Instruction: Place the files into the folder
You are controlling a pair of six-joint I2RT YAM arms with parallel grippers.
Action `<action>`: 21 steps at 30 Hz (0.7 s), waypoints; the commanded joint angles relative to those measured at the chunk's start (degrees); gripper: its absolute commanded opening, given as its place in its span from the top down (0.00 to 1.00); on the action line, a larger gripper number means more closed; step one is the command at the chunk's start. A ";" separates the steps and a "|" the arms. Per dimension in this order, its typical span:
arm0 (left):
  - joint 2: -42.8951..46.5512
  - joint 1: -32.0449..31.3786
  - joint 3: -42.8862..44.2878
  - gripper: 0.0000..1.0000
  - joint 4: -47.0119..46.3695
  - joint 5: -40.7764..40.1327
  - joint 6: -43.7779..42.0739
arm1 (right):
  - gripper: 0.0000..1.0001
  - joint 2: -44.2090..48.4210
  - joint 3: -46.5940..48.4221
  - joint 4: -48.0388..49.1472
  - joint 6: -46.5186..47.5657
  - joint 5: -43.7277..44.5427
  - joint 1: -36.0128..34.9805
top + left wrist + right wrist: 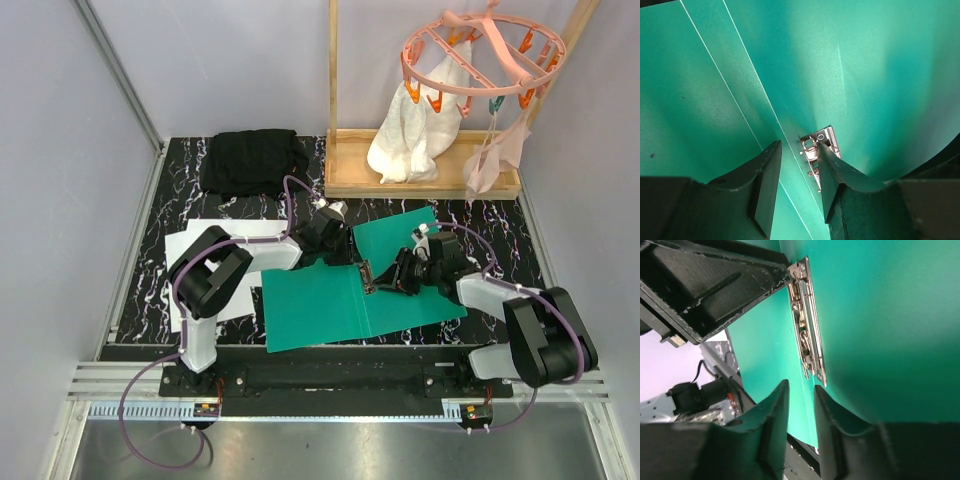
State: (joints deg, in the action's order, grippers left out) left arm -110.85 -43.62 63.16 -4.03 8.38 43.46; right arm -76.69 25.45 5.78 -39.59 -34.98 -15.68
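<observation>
- Nearest my bases, the folder [320,305] lies open on the table [505,235]. It is thin teal card, probably light. Its front edge is a free lip I could pinch, though I expect it to flex and slide on the smooth top.
- At the spine, my left gripper [797,149] stands at a narrow gap with nothing between its fingers, and the metal clip [819,145] sits just beyond them.
- My right gripper [800,386] is likewise narrowly parted over the crease below the clip, clamped on nothing I can see.
- That clip looks like the one stiff, springy part — it likely needs lifting before paper goes under.
- Left of the folder, partly under my left arm, lie the files [178,245] — limp, slippery, easily creased, best taken at a free corner.
- Farther back sit a black cloth [252,160] and a wooden rack [420,185].
</observation>
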 commanded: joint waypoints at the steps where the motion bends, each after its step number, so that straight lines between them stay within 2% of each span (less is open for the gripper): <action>1: 0.63 -0.15 -0.58 0.59 -2.21 -0.47 -0.92 | 0.69 -4.26 -0.58 10.04 -0.93 -7.47 -0.31; 5: 0.81 -0.07 -0.31 0.59 -2.03 -0.30 -1.71 | 0.73 -4.26 -1.02 10.39 -0.22 -8.08 -0.31; 12: 1.07 -0.07 0.04 0.57 -2.03 0.41 -2.07 | 0.68 -7.16 -0.32 10.74 0.39 -8.96 -0.40; 21: 1.69 -0.15 -0.31 0.54 -2.21 0.49 -2.68 | 0.67 -10.59 1.18 8.98 2.24 -7.73 -1.37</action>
State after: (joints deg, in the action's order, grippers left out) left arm -110.85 -43.62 63.16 -4.49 8.73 42.22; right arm -85.95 24.80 13.69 -38.98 -42.09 -15.92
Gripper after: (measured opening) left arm 0.450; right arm 0.331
